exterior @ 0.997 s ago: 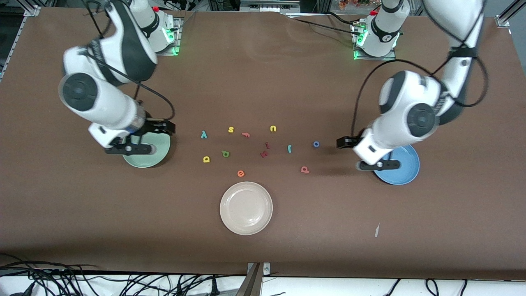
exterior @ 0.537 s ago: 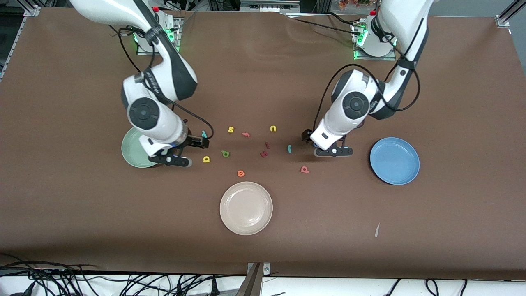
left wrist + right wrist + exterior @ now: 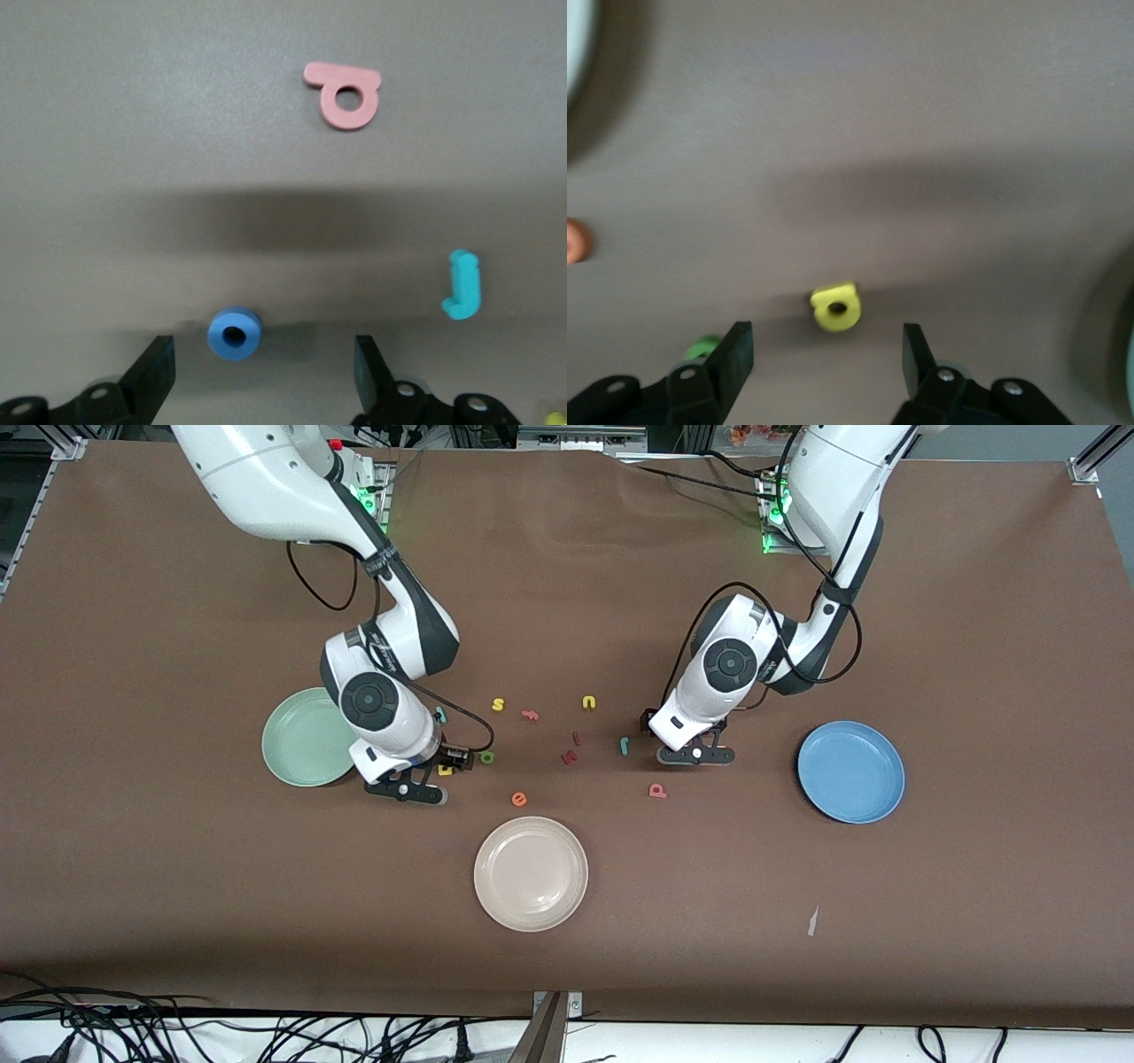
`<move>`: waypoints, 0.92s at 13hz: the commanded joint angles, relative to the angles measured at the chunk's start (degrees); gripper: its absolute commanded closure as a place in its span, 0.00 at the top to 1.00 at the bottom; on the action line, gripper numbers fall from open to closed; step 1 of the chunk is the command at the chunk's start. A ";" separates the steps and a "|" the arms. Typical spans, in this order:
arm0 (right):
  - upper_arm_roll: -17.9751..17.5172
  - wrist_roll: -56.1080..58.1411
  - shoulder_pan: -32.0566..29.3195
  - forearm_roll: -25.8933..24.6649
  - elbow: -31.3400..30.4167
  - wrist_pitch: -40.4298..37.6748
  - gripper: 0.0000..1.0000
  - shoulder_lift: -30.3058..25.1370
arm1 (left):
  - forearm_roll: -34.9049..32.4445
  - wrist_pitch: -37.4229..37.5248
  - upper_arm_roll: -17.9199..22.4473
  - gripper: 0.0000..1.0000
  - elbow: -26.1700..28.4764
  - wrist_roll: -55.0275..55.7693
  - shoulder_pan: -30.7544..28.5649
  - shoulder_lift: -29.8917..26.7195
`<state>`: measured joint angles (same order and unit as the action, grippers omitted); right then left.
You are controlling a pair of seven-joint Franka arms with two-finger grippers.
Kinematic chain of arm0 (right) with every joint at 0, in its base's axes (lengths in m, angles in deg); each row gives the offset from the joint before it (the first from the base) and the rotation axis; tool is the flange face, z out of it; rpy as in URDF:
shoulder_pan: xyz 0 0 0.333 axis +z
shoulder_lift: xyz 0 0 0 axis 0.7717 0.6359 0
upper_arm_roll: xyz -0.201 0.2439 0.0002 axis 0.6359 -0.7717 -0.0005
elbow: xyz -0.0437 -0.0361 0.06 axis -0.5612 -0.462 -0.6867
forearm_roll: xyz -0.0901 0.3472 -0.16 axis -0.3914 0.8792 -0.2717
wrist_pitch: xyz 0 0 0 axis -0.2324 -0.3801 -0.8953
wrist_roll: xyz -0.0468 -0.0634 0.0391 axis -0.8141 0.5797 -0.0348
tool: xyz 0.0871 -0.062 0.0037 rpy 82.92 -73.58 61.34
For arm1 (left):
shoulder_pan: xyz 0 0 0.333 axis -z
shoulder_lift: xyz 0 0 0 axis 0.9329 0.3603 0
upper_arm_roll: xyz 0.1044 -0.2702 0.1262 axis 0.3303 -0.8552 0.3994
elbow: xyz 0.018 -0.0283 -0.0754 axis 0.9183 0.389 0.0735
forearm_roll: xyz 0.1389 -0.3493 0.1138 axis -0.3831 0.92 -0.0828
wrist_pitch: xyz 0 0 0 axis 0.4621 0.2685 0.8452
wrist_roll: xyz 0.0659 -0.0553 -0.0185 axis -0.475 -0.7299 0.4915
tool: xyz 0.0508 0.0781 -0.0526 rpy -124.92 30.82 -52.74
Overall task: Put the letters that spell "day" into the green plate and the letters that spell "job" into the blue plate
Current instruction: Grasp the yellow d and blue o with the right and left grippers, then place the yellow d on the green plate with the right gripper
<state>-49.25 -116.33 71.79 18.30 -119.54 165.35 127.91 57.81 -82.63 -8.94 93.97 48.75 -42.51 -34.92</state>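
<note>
**Both arms down among the letters**

Left end effector (image 3: 261,372), fingers spread, straddles the blue "o" (image 3: 235,333); teal "j" (image 3: 462,285) just beside, salmon "b" (image 3: 344,93) clear ahead. Right end effector (image 3: 826,359), spread too, frames the yellow "d" (image 3: 835,307), green "a" (image 3: 703,347) at one fingertip. Green plate (image 3: 297,737) and blue plate (image 3: 850,771) sit outboard on open surface (image 3: 177,868).

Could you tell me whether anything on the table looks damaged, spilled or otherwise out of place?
Nothing looks damaged or spilled. The only stray item is a small pale scrap lying alone on the table, nearer the front camera than the blue plate and apart from the foam letters.
</note>
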 commanded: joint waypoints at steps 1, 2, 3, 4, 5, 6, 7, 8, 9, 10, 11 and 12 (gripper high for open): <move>0.09 -1.28 0.34 -2.55 -2.37 5.01 0.72 0.47 | -2.18 -0.46 0.57 0.83 1.44 -0.45 0.60 -0.61; 0.09 -2.25 0.34 -2.55 -2.81 6.34 0.69 0.73 | -2.28 -0.46 0.57 0.80 1.88 -0.45 0.69 -0.43; 0.09 -2.52 0.43 -2.55 -2.90 6.35 0.68 0.82 | -3.15 -0.46 0.57 0.78 2.75 -0.37 0.69 -0.52; 0.09 -2.52 0.34 -2.55 -2.99 6.35 0.67 0.82 | -3.94 -0.28 0.57 0.74 3.02 -0.37 0.69 -0.52; 0.09 -2.52 0.43 -2.55 -3.34 6.44 0.64 0.82 | -4.21 -0.28 0.57 0.70 3.29 -0.37 0.69 -0.52; 0.09 -2.52 0.43 -2.64 -3.60 6.62 0.59 0.82 | -4.21 0.07 0.57 0.63 3.38 -0.37 0.87 -0.52; 0.09 -2.52 0.34 -2.72 -3.61 6.62 0.51 0.82 | -4.21 0.16 0.57 0.56 3.38 -0.28 0.96 -0.69; 0.09 -2.52 0.43 -2.81 -3.52 6.97 0.42 1.34 | -4.21 0.16 0.57 0.50 3.20 -0.02 0.96 -0.69; 0.09 -2.52 0.43 -2.81 -3.52 7.40 0.33 1.44 | -4.21 0.16 0.57 0.49 2.94 0.07 1.04 -0.69; 0.09 -2.52 0.34 -2.81 -3.52 7.41 0.25 1.44 | -4.12 0.16 0.57 0.48 2.76 0.33 1.04 -0.69; 0.09 -2.43 0.34 -2.81 -3.43 7.41 0.15 1.35 | -4.12 0.16 0.57 0.46 2.67 0.42 1.04 -0.69; 0.09 -2.00 0.17 -2.81 -3.34 7.23 0.09 0.91 | -4.21 0.07 0.57 0.46 2.67 0.43 1.04 -0.69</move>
<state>-49.30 -117.54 71.89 16.85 -122.09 171.63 129.45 54.88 -82.63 -9.10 96.55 48.72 -42.23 -35.27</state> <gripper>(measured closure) 0.718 0.515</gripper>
